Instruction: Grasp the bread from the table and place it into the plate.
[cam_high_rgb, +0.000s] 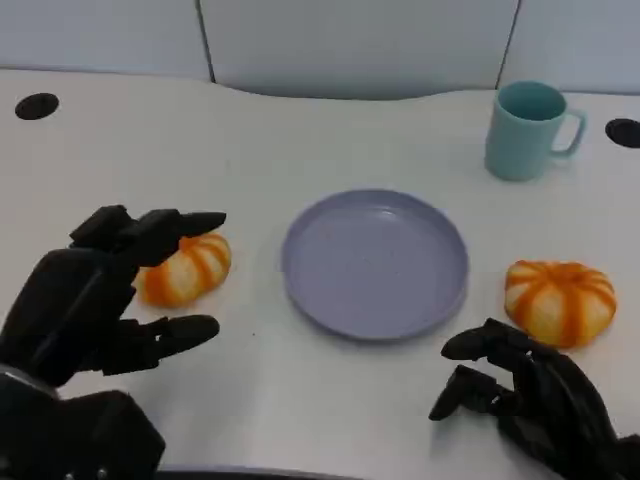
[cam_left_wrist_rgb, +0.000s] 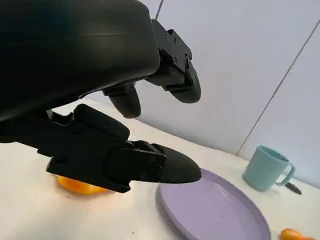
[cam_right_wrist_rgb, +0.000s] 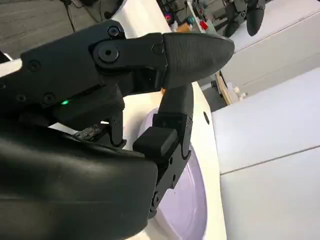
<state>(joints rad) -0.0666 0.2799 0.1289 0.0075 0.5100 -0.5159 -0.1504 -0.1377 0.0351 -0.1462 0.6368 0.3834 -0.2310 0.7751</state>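
Left hand (cam_high_rgb: 105, 290) spread wide, holding nothing, fingers arched over the left bread roll (cam_high_rgb: 187, 267) — left of the purple plate (cam_high_rgb: 375, 262). Right hand (cam_high_rgb: 525, 395) loosely open near the other bread roll (cam_high_rgb: 560, 300). Soft, light, squashable — cup its sides gently.

Your head camera looks down from above onto the plate (cam_high_rgb: 375, 262), with the whole table (cam_high_rgb: 300, 140) spread around it. Your left wrist camera sits low and close behind its hand, facing across the plate (cam_left_wrist_rgb: 215, 210) toward the wall. Your right wrist camera, tilted, shares the plate (cam_right_wrist_rgb: 187, 200) too.
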